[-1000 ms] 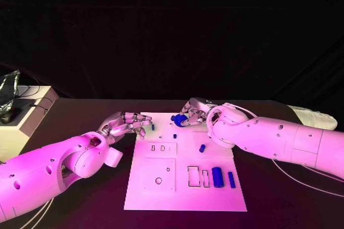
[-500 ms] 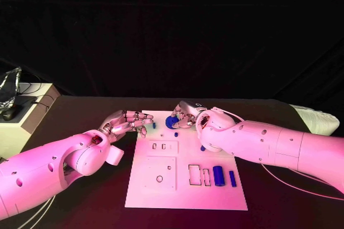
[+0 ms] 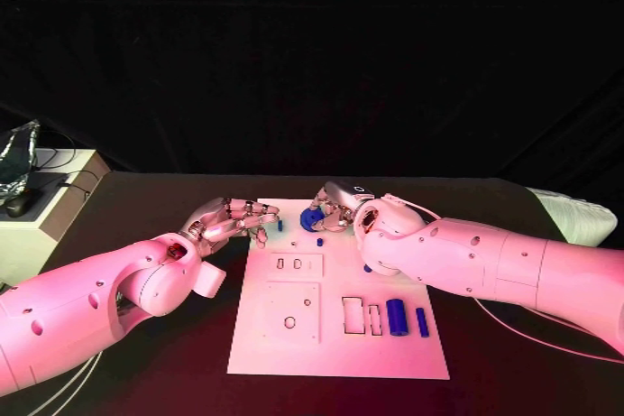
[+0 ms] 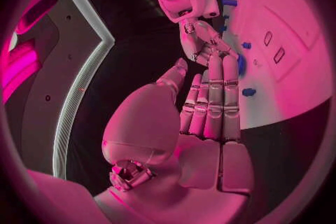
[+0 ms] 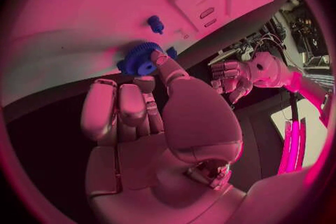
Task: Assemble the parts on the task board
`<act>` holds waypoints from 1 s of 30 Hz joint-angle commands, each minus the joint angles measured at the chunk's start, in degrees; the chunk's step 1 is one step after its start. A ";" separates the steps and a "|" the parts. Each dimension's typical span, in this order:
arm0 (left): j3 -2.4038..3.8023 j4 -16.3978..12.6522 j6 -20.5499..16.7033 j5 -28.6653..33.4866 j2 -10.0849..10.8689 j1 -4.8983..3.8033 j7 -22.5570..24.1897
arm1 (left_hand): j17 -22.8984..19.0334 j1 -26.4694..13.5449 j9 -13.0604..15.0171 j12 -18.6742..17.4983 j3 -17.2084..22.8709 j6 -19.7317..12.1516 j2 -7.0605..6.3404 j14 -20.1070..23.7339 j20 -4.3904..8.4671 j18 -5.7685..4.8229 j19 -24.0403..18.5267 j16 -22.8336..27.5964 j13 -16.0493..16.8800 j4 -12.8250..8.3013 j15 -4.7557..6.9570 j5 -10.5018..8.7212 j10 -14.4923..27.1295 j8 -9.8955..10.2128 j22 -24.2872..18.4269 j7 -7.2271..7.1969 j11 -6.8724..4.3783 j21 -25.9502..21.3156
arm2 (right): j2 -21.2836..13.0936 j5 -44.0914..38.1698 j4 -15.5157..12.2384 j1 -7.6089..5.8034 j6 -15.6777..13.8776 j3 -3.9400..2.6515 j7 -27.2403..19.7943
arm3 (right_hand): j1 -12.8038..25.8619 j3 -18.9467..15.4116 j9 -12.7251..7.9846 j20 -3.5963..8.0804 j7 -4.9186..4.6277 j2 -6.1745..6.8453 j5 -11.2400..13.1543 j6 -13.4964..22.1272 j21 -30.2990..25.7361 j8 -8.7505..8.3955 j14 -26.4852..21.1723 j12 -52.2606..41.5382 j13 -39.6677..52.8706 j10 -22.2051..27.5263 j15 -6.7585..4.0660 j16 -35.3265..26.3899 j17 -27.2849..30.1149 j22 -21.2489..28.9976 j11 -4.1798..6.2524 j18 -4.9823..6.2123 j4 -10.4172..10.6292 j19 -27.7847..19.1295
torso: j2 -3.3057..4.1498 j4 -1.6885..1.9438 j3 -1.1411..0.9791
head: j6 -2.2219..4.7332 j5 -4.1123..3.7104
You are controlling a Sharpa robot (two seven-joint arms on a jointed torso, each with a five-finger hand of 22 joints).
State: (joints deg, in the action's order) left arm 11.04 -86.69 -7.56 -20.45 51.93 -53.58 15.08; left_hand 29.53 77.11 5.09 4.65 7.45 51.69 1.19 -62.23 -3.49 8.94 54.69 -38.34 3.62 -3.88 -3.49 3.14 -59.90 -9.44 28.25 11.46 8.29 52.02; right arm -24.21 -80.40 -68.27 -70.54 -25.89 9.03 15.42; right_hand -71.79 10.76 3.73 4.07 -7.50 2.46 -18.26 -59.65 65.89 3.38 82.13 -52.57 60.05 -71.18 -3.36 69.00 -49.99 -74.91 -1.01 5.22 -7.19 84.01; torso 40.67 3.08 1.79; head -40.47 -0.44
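In right hand (image 5: 150, 123) (metallic): toothed gear (image 5: 140, 59)

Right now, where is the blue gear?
In the head view the blue gear sits in the right hand, over the far end of the task board, near a small blue peg.

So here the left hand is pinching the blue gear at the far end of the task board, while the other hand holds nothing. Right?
Not quite: the right hand pinches the blue gear at the far end of the task board, as the right wrist view shows; the left hand holds nothing.
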 commanded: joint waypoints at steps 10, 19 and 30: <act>0.04 -0.12 1.19 -0.15 0.00 0.00 0.18 | -0.09 -0.15 -0.08 0.21 0.05 -0.23 0.39 -0.23 -0.19 0.72 0.37 0.02 -0.04 -0.26 -0.15 -0.21 0.21 -0.32 0.06 -0.07 -0.05 -0.26 | 0.53 -1.94 1.27 0.22 -0.07 0.01 0.45 | -0.19 -0.36 0.07 0.05 -0.74 0.66 0.12 0.56 -0.45 0.21 -0.06 0.80 -0.53 0.19 -0.05 -0.34 0.18 -7.89 0.21 0.31 0.04 4.36 | -0.02 0.04 0.03 | -0.13 0.12; 0.04 0.06 1.35 -0.15 -0.18 0.01 0.15 | -0.09 -0.15 -0.08 0.21 0.05 -0.23 0.39 -0.23 -0.19 0.72 0.37 0.02 -0.04 -0.26 -0.15 -0.21 0.21 -0.32 0.06 -0.07 -0.05 -0.26 | 0.96 -1.96 1.78 0.31 0.00 0.02 0.33 | -0.70 -1.49 0.07 -0.27 -1.49 1.34 1.19 3.60 -1.28 0.17 -0.11 1.45 -1.49 0.77 0.32 -0.80 0.49 -7.68 -0.31 0.51 0.65 4.32 | -0.04 0.06 0.04 | -0.26 0.06; 0.04 0.31 1.04 -0.28 -0.28 0.08 -0.07 | -0.16 -0.31 -0.13 0.19 -0.02 -0.25 0.40 -0.22 -0.20 0.71 0.40 -0.02 -0.04 -0.19 -0.16 -0.21 0.21 -0.32 0.27 -0.09 -0.05 -0.43 | 0.95 -0.71 1.99 0.34 -0.07 0.03 -0.56 | -2.78 -4.68 -0.30 -0.88 -2.16 4.96 3.83 11.64 -2.12 -0.12 -0.22 1.83 -3.54 1.88 0.86 -1.23 0.76 -7.54 -0.98 0.87 7.34 4.29 | -0.03 0.02 0.04 | -0.27 0.00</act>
State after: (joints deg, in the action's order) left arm 11.04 -86.35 -7.30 -20.50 51.80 -53.55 14.85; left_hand 29.41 76.88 5.01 4.65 7.45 51.69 1.42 -62.23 -3.61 8.95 54.80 -38.34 3.62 -3.88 -3.49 3.14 -59.90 -9.44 28.46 11.46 8.29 51.75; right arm -23.26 -81.28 -66.30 -70.23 -25.95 9.06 15.48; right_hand -74.53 6.15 3.51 3.66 -6.97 6.98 -14.49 -50.90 64.15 3.40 81.89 -50.89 56.63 -69.66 -2.74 68.11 -49.26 -74.95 -2.02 5.25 -0.33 84.01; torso 40.61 3.09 1.82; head -40.74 -0.37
